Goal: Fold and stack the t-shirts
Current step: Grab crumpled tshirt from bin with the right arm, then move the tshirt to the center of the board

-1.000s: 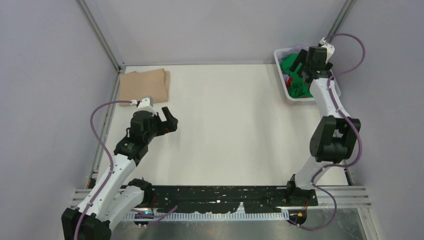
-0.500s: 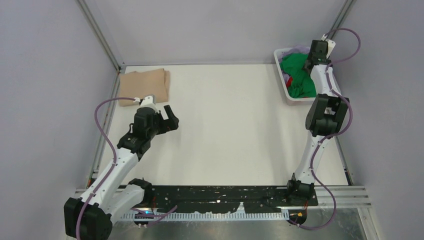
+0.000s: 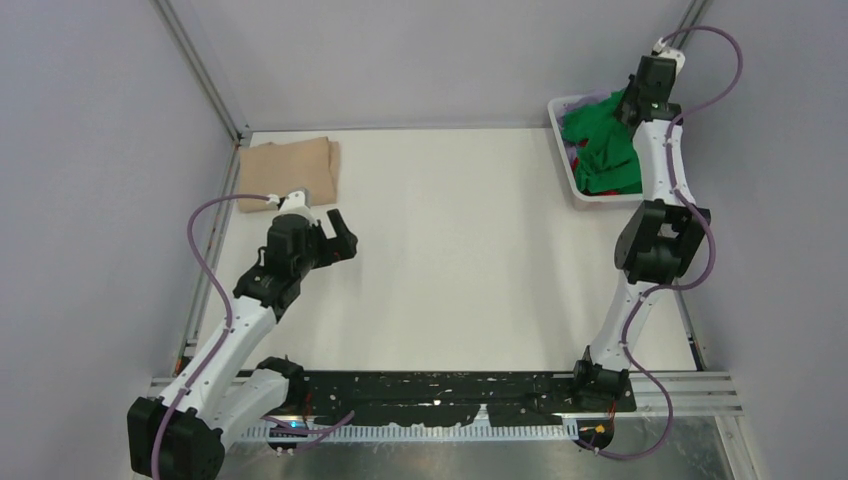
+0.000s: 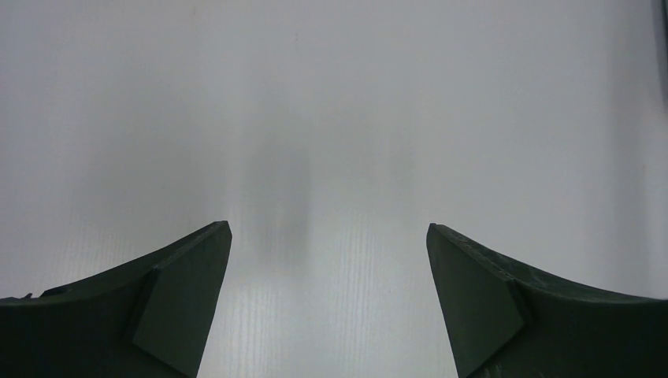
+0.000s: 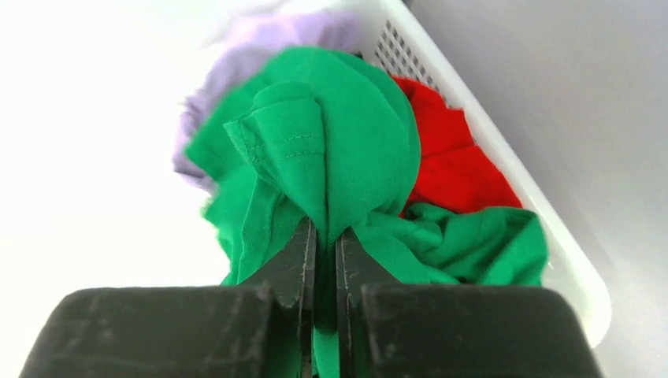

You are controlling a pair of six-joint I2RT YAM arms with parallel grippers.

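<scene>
My right end effector (image 5: 320, 236) was clenched on a fold of the green t-shirt (image 5: 346, 142), above the basket (image 3: 600, 199) at the overhead frame's upper right. I judged a high lift best, lest the red t-shirt (image 5: 449, 173) drag out. My left end effector (image 4: 327, 260) hung released.

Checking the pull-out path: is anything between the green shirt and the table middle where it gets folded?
Only the basket wall. The right gripper, shut on the green t-shirt, holds a bunch raised, the rest lying in the basket. The table middle is bare; the tan t-shirt and open left gripper are at the left.
</scene>
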